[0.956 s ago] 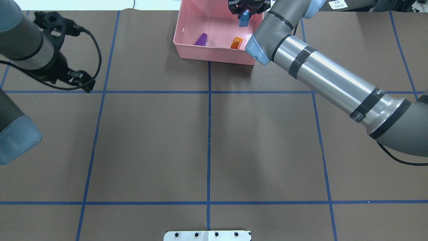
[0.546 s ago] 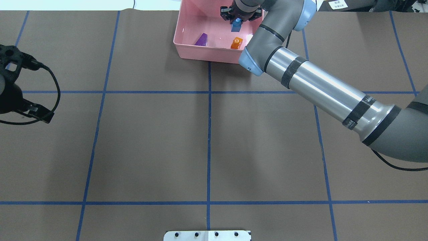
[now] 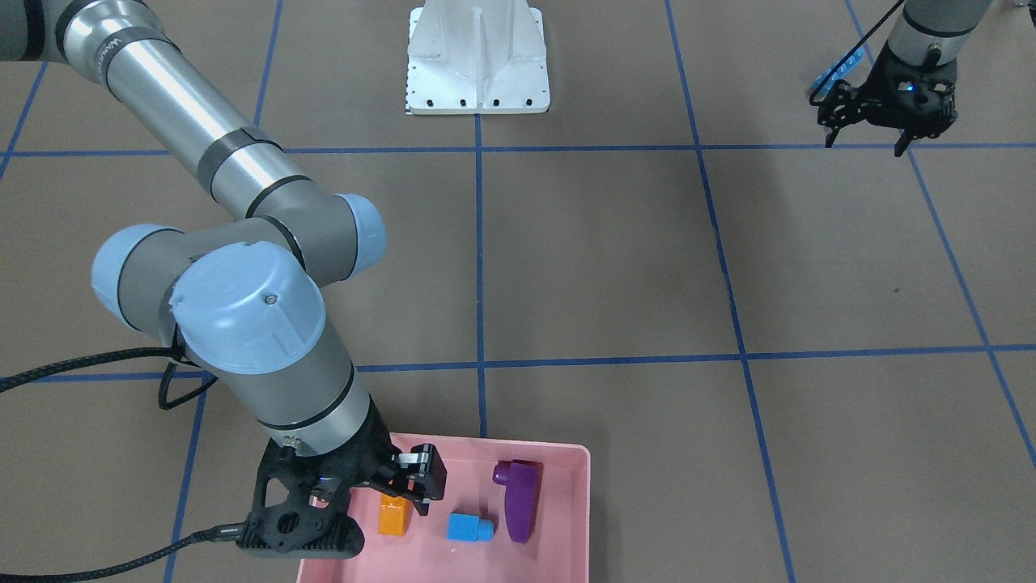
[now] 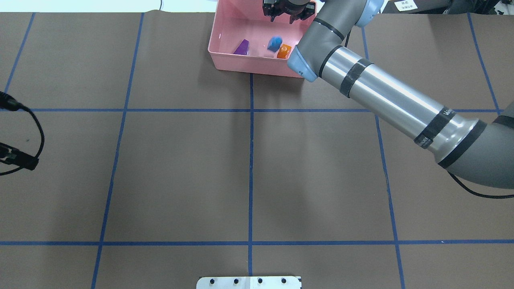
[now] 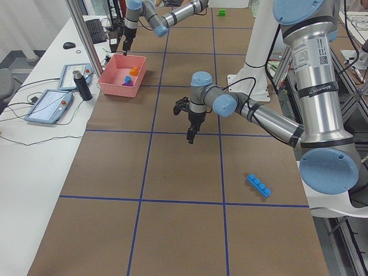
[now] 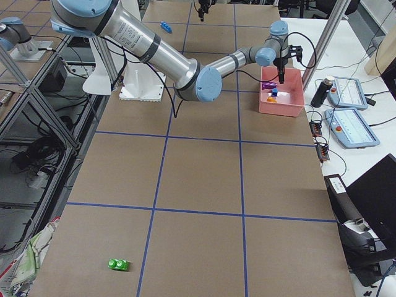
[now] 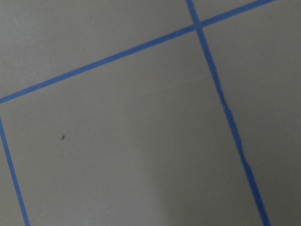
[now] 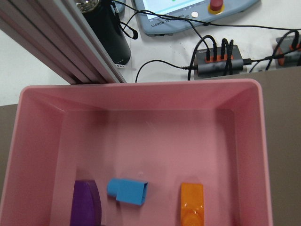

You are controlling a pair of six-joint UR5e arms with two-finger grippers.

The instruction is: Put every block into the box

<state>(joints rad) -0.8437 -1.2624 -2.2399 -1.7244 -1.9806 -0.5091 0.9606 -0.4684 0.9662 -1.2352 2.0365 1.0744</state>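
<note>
My right gripper (image 4: 288,14) hangs open over the pink box (image 4: 257,64), holding nothing. On the box floor lie the purple sloped block (image 4: 242,47), the small light blue block (image 4: 274,43) and the orange block (image 4: 284,51); the right wrist view shows all three below it. In the front-facing view my left gripper (image 3: 863,144) hovers over the mat with its fingers spread, empty, near the long light blue block (image 5: 259,186). The green block (image 6: 117,265) lies on the mat at the table's right end. The left wrist view shows only brown mat and blue tape.
The white robot base (image 3: 477,57) stands at the middle of the robot's table edge. Beyond the box, off the mat, are a dark bottle (image 5: 79,85), control pendants (image 5: 49,103) and cables. My right arm (image 4: 385,96) stretches diagonally across the table's far right.
My right gripper opened and the small light blue block dropped into the box between the purple and orange ones. My left arm swung back and left, almost out of the overhead view.
</note>
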